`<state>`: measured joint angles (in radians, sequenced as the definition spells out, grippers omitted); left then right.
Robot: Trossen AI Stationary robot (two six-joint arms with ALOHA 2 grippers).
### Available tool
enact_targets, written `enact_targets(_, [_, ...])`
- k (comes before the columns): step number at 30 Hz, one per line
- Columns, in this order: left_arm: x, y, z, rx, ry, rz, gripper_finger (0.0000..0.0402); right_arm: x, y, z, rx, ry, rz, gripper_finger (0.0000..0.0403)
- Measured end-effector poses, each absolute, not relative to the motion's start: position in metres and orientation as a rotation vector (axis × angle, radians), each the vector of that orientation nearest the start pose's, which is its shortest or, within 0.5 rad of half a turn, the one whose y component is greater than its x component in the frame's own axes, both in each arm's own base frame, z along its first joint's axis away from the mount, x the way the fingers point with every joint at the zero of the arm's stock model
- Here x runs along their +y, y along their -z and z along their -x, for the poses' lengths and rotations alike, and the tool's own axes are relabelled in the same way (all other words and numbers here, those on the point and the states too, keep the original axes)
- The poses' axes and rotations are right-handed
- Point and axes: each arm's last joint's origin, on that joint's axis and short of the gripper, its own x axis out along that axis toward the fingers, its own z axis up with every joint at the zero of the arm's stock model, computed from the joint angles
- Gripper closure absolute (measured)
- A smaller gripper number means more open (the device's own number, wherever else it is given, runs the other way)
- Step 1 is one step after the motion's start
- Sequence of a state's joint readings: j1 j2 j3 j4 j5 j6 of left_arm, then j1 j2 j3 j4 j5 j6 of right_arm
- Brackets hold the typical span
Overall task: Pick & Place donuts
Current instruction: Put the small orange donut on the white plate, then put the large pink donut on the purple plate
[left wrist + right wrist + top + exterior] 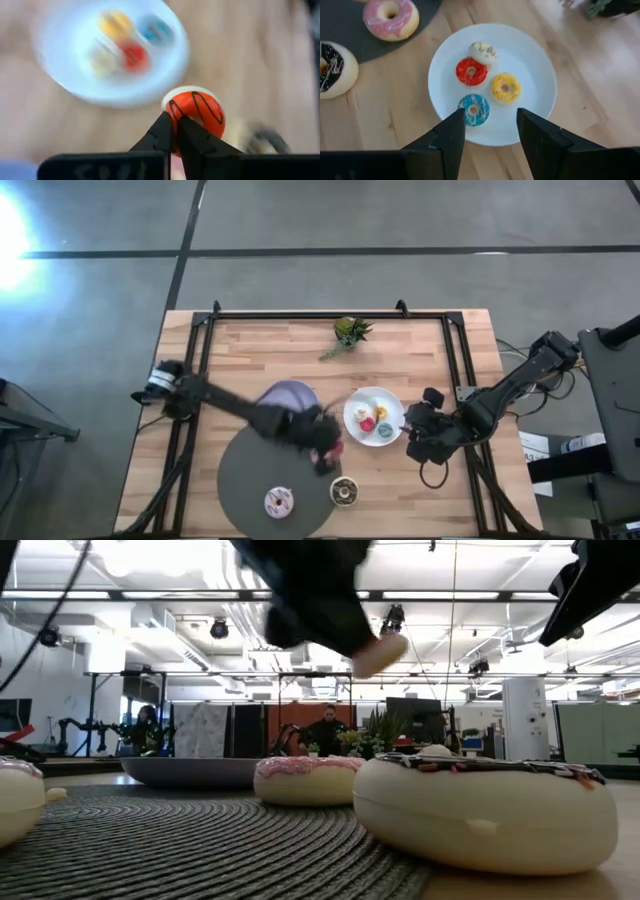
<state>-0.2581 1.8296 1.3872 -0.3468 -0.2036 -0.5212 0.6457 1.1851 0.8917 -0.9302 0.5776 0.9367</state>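
My left gripper (328, 452) hangs above the right edge of the big dark grey disc (250, 470), shut on an orange donut (197, 107) with dark icing lines. My right gripper (491, 118) is open over the near-right side of the white plate (392, 402), touching nothing. Red (471, 71), yellow (505, 88) and teal donuts lie flat on that plate; a cream one leans on the red one. A pink donut (279, 502) lies on the disc. A chocolate-iced donut (344, 491) lies at the disc's right edge. My left gripper pinches the orange donut between its two fingers at the ring's edge (175, 117), on the side nearest the wrist. The fingers come from above, slanting toward the table's right. In the low view the donut (380, 653) hangs lifted clear above the table.
A lilac plate (288, 394) sits under my left arm, behind the disc. A small green plant (350, 332) lies near the far edge. Black frame rails (455, 350) run along the table's sides. Another pale donut (15, 802) shows at the low view's left edge.
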Motion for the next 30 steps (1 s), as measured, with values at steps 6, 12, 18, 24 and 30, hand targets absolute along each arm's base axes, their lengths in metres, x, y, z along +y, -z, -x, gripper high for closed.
enact_targets(6, [-0.008, -0.23, -0.421, 0.636, -0.247, 0.356, 0.0401, 0.111, -0.257, -0.162, 0.869, 0.371, -0.211, 0.0234])
enact_targets(12, [0.033, -0.215, -0.443, 0.564, -0.246, 0.416, 0.0401, 0.114, -0.26, -0.149, 0.846, 0.395, -0.263, 0.0234])
enact_targets(18, [0.047, -0.179, -0.472, 0.685, -0.298, 0.482, 0.0387, 0.116, -0.256, -0.145, 0.845, 0.411, -0.276, 0.0234])
enact_targets(24, [0.045, -0.17, -0.493, 0.834, -0.312, 0.49, 0.0334, 0.116, -0.253, -0.144, 0.849, 0.422, -0.281, 0.0234])
enact_targets(30, [0.034, -0.203, -0.497, 0.834, -0.258, 0.403, 0.0302, 0.115, -0.253, -0.144, 0.851, 0.419, -0.27, 0.0234])
